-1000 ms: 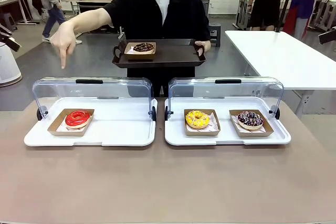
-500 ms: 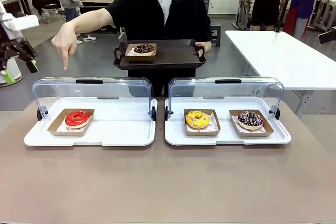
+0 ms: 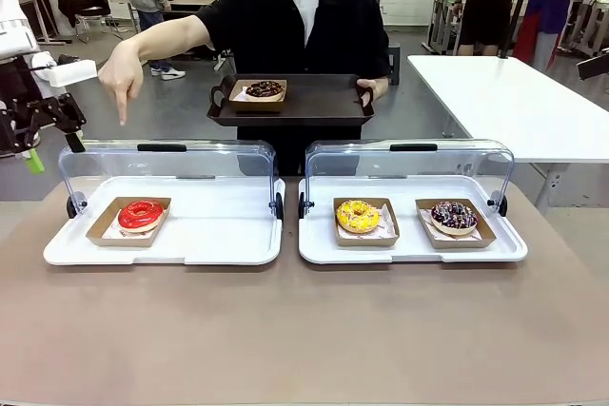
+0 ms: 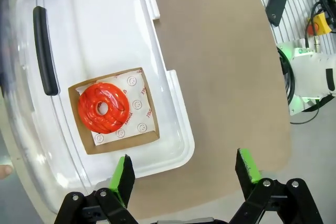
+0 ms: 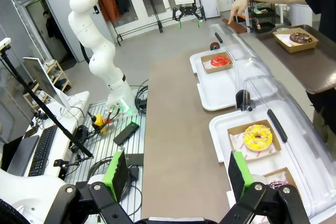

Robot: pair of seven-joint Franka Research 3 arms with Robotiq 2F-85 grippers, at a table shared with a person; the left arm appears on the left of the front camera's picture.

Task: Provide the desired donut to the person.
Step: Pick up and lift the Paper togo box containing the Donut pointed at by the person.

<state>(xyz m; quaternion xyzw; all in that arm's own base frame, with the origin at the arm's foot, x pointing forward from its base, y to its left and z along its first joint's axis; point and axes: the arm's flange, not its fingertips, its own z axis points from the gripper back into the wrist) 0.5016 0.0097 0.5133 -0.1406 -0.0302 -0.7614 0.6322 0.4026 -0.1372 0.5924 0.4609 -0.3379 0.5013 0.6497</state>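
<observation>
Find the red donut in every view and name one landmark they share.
Front view: the red donut is at lower left, inside the left white tray.
Left wrist view: the donut is left of centre, near the tray's corner.
Right wrist view: the donut is small and far off, above the middle.
Shared landmark: the white tray under it.

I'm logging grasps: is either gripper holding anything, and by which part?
Nothing. The left gripper, off beyond the left end of the left tray, and the right gripper both stand open and empty.
</observation>
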